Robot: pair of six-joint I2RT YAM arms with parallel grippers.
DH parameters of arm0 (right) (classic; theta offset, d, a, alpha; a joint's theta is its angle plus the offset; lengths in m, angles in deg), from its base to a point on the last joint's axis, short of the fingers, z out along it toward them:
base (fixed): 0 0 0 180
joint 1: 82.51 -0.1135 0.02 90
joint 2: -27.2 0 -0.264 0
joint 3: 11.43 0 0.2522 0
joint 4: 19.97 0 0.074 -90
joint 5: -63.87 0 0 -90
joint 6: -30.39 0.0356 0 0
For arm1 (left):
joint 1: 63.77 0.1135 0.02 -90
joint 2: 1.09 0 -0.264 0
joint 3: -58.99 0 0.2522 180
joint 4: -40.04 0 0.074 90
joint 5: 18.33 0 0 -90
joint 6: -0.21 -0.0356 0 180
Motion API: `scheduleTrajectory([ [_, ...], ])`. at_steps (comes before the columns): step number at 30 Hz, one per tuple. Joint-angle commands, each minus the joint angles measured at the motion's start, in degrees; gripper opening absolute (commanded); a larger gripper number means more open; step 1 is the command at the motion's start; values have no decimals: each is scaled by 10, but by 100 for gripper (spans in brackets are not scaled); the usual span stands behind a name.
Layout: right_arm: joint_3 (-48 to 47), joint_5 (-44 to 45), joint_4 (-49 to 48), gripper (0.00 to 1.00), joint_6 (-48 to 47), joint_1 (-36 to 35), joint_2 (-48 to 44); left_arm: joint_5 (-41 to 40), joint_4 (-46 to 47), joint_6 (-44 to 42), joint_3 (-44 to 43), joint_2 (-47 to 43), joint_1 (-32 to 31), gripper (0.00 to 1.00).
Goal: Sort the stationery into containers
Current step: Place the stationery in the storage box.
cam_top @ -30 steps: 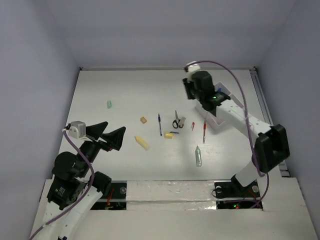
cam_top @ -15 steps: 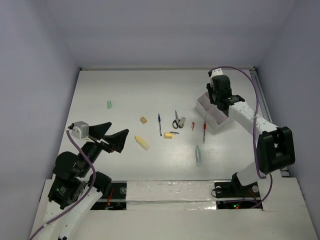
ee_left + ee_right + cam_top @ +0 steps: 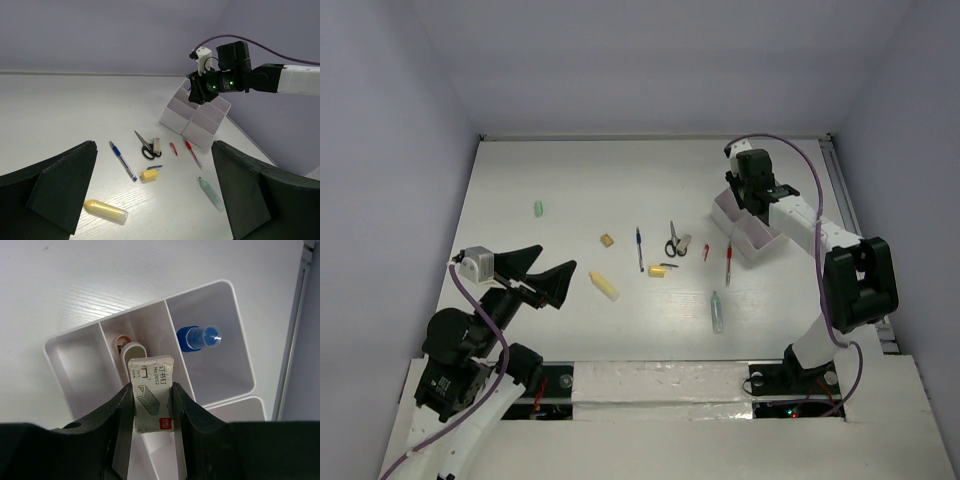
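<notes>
– While the right fingers (image 3: 120, 412) pinch that staple box (image 3: 152, 390), where exactly is it?
– Straight above the white organizer tray (image 3: 75, 360), over its narrow middle compartment, where a pale rounded item (image 3: 131, 351) stands. A blue-capped item (image 3: 198, 337) stands in the big compartment beside it.
– And the left fingers (image 3: 60, 182)?
– Spread wide, holding nothing, hovering above the near left of the table (image 3: 570, 180).
– What lies loose?
– A blue pen (image 3: 639, 248), scissors (image 3: 673, 240), a red pen (image 3: 728, 265), a clear tube (image 3: 717, 312) and a yellow stick (image 3: 605, 286), all left of the tray, mid-table.
</notes>
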Motion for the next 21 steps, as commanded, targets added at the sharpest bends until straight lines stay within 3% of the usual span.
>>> scheduleTrajectory([
  [1, -29, 16, -12, 18, -31, -1, 6, 9, 32, -4, 4, -7, 0, 99],
  [5, -36, 12, -18, 25, -32, -1, 6, 10, 32, -4, 4, -6, 0, 99],
  [9, -53, 19, -4, 44, -21, -1, 16, 9, 32, -3, 4, -7, 0, 99],
  [14, -67, 6, 1, 56, 6, -1, 3, 9, 32, -3, 4, -5, 0, 99],
  [19, -74, -24, 17, 56, 34, -1, -16, 11, 32, -3, 4, -5, 0, 99],
  [21, -70, -48, 26, 47, 53, -9, -30, 11, 33, -3, 4, -4, 0, 99],
])
